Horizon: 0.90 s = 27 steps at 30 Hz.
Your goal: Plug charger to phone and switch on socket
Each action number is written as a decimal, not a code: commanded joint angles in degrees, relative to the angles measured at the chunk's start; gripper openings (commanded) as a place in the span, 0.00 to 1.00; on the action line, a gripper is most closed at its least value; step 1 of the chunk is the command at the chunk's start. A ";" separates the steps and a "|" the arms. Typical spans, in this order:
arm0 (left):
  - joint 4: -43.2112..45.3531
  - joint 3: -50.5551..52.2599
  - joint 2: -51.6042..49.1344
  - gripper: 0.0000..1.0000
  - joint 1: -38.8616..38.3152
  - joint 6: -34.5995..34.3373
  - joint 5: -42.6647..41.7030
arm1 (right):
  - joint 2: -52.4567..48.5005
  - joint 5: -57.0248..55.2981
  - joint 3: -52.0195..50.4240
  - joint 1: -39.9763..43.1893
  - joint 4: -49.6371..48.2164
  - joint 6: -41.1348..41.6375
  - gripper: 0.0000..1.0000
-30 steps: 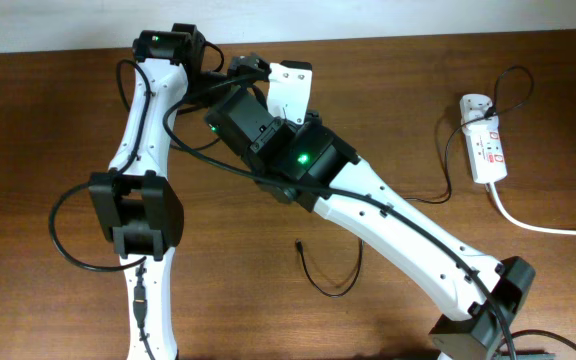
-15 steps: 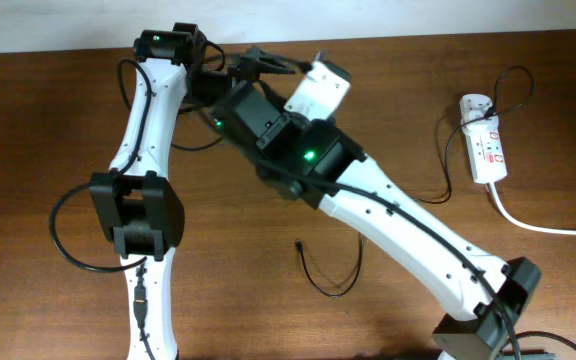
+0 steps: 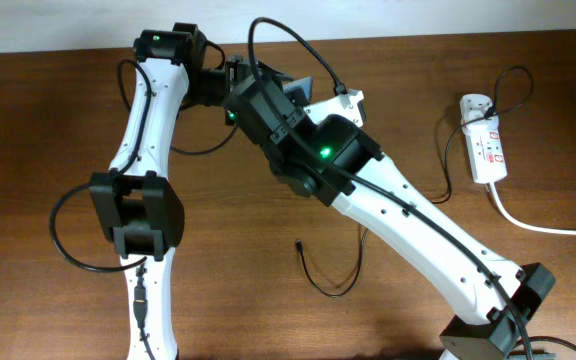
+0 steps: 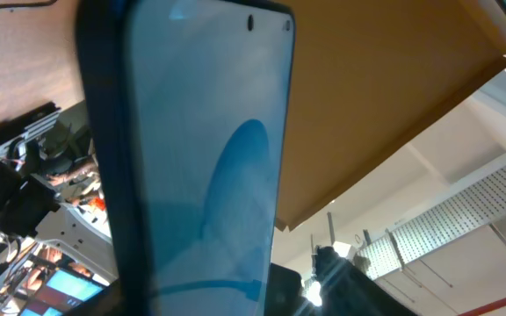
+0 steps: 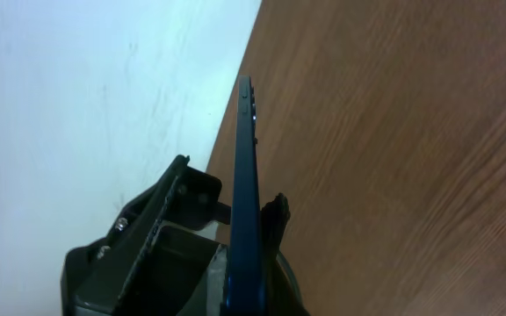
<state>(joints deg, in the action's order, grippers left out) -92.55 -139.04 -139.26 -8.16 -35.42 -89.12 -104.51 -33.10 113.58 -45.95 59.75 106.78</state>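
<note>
Brown wood makes the worktop point(image 3: 48, 150), and two robot arms stretch over it from the near side. Nearest lies the one charger point(image 3: 330, 292). Its small plug tip rests loose on the wood and touches nothing else. Its thin black cable makes a loop, goes under the right arm point(image 3: 408, 225) and runs off to the right. Further back on the right is the one socket point(image 3: 483, 145), a small white strip with red marks, lying flat. The charger's white block sits at its far end, and a thick white cord point(image 3: 548, 228) leaves its near end. Furthest back, close to the white wall point(image 5: 77, 79), is the one phone point(image 5: 246, 175). It is up off the wood, well apart from the plug tip and the socket. The right wrist view sees it edge on, dark and thin, with a black jaw on each flat side. So the right jaws are almost together, pinched on the phone. The left arm point(image 3: 143, 130) ends at the same spot. Its view is filled by the phone's pale blue screen, and from above the right arm covers its tip, but the left jaws are half apart and closing.
</note>
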 commanded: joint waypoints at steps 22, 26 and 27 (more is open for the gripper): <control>-0.20 -1.16 -0.02 0.03 0.20 -2.80 -1.07 | 2.25 4.68 1.51 -0.04 -1.77 11.17 0.06; -0.20 -1.16 -0.02 0.00 0.20 -2.80 -1.07 | 2.25 4.66 1.51 -0.04 -1.75 10.88 0.29; -0.20 -1.16 -0.02 0.00 0.20 -2.80 -1.07 | 2.25 4.63 1.51 -0.04 -1.73 10.47 0.38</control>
<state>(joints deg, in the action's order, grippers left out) -92.60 -139.09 -139.26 -7.90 -37.45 -88.55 -104.16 -29.69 113.80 -45.23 57.82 118.61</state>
